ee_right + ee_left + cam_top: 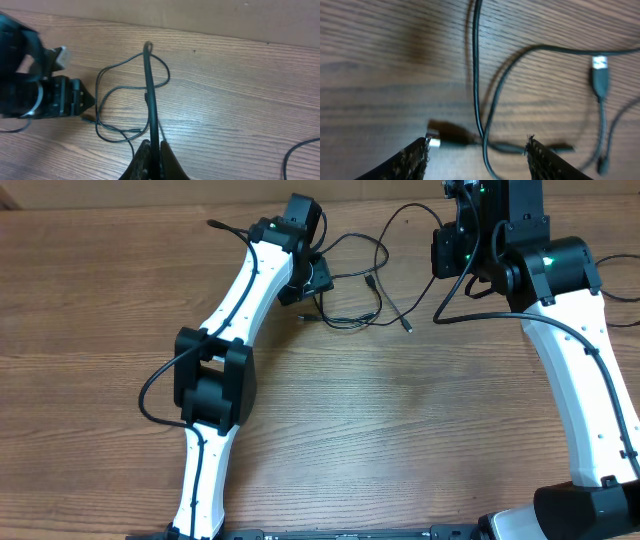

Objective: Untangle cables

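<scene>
Closest to us in the left wrist view, the left gripper (477, 147) stands spread, its dark fingers (415, 159) low over the wooden table (380, 75). A silver-tipped plug (437, 141) lies on the wood between them, just beside the finger at the left of the picture. We see nothing pinched there. Thin black cables (476, 75) run up from that spot and cross one another. Further to the right a second plug (600, 75) lies flat with its silver end pointing away.

From overhead, the cables sprawl in loose loops near the far edge of the table, about midway along it, between the two arms. The left gripper sits at the left end of the tangle.

On the right, the right gripper (154, 152) is pressed together on one cord (149, 90). That cord rises straight from the fingertips and bends over at the top. Beneath it, the rest of the loops lie on the wood.
</scene>
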